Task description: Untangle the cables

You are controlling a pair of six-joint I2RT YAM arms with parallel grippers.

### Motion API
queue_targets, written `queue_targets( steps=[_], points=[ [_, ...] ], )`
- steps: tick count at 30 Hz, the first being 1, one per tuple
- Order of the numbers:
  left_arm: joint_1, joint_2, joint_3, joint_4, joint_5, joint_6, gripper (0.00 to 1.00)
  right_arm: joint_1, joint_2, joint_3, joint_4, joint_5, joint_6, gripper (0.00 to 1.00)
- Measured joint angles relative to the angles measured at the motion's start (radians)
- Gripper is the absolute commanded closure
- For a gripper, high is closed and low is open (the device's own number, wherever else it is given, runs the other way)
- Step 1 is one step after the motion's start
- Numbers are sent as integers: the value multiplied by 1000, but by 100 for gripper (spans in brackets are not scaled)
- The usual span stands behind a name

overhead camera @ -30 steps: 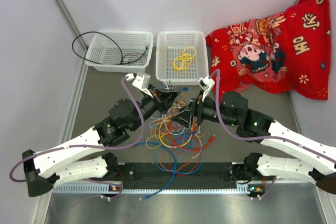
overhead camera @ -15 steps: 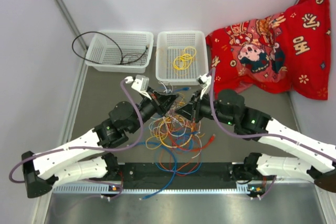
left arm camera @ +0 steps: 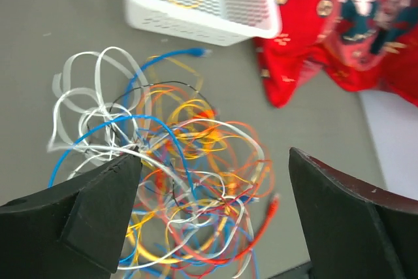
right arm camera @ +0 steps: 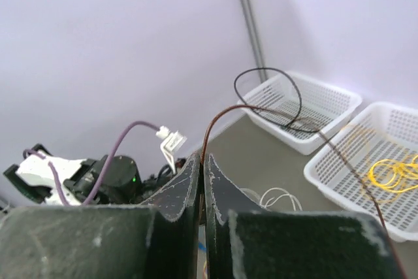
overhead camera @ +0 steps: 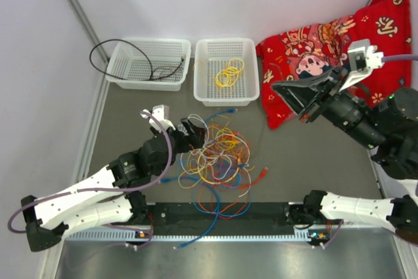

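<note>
I count two white baskets: the left basket [overhead camera: 116, 75] with one black cable [overhead camera: 98, 51], the right basket [overhead camera: 203, 93] with one yellow coil [overhead camera: 228, 72]; one red printed cloth [overhead camera: 369, 63]; one multicoloured cable tangle [overhead camera: 219, 159] on the table [overhead camera: 307, 155]. Left gripper [left arm camera: 212, 160] spread wide, tangle just beyond and between its fingers; right gripper [right arm camera: 202, 159] raised over the cloth, well apart from the tangle, pressed together on one thin brown wire [right arm camera: 225, 110].

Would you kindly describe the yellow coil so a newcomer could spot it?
Find the red cushion at far right. The white basket just left of it holds a yellow coil. It lies alone; the other basket holds a black cable.
</note>
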Motion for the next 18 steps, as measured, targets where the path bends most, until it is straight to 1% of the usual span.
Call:
queue_targets(
  steps=[5,7,9,10,13,16,18],
  points=[
    [0,-22,-4,-103,-84,-56,1,0,16,42,-45,32,-45,100],
    [0,-33,-4,-118,-117,-58,1,0,34,42,-63,43,-56,100],
    [0,-47,-5,-106,-137,-28,1,0,50,42,-77,50,-63,100],
    [0,-58,-12,-77,-134,-5,1,0,58,43,-82,53,-64,100],
    [0,-110,-69,103,-85,106,1,0,80,43,-90,60,-64,100],
    [0,-133,-120,292,0,205,1,0,95,41,-105,66,-57,100],
    [0,-112,-121,396,68,258,1,0,93,30,-105,72,-48,100]
  ],
)
